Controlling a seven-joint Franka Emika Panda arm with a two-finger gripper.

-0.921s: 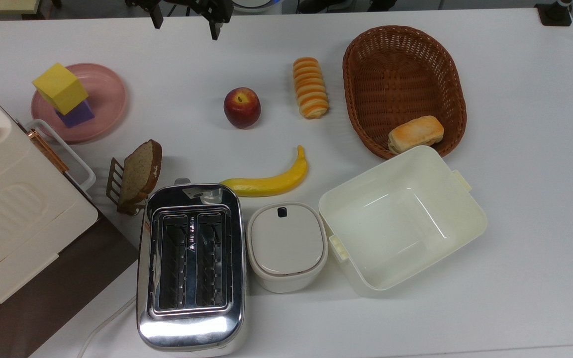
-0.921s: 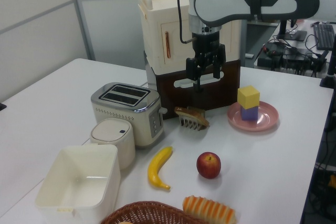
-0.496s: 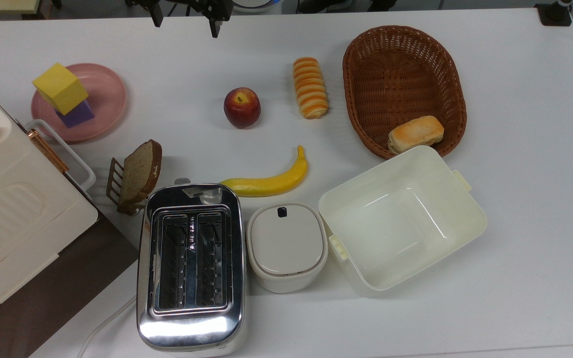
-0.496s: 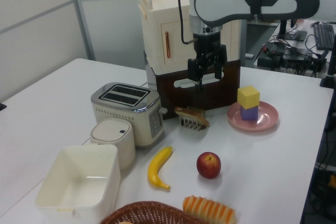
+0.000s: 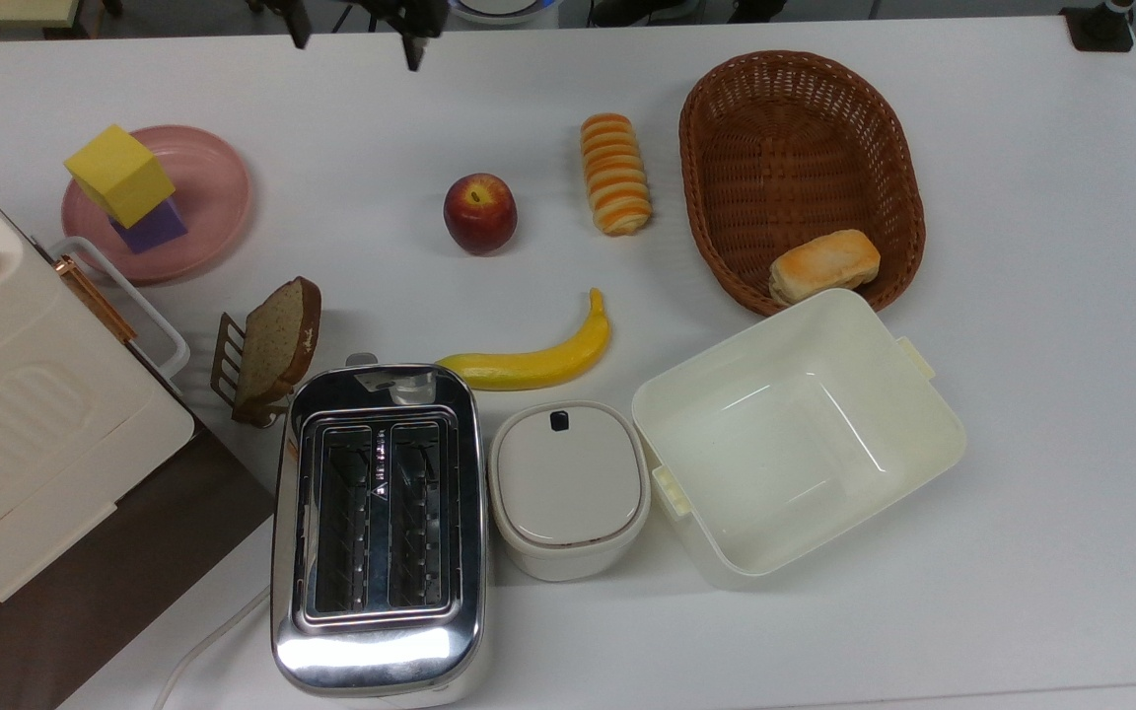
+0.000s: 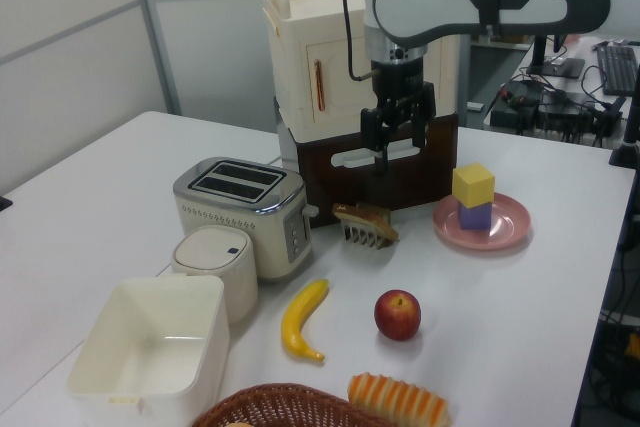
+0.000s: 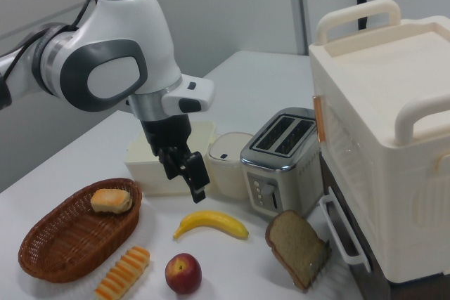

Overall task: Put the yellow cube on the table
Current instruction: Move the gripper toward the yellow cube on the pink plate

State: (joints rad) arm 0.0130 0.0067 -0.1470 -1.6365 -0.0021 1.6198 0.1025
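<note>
The yellow cube [image 5: 119, 175] [image 6: 473, 185] sits tilted on top of a smaller purple cube [image 5: 156, 229] [image 6: 476, 215] on a round pink plate [image 5: 218, 187] [image 6: 512, 229], at the top view's left. The plate rests on the white table [image 5: 1022, 197] [image 6: 120, 157]. My gripper [image 5: 355, 39] [image 6: 398, 152] [image 7: 186, 182] hangs open and empty well above the table. It is to the right of the plate in the top view and to the left of the cube in the left view.
An apple [image 5: 479, 212], striped bread [image 5: 614, 173], a banana [image 5: 533, 360], a toast slice in a rack [image 5: 272, 345], a toaster [image 5: 376, 523], a small lidded box [image 5: 568, 488], an open tub [image 5: 795, 434] and a basket [image 5: 800, 158] holding a bun are spread over the table. A large cream cabinet [image 5: 26, 414] stands beside the plate.
The gripper has shifted slightly toward the top view's upper left, which is rightward in the left view, and has stayed open. Nothing on the table has moved.
</note>
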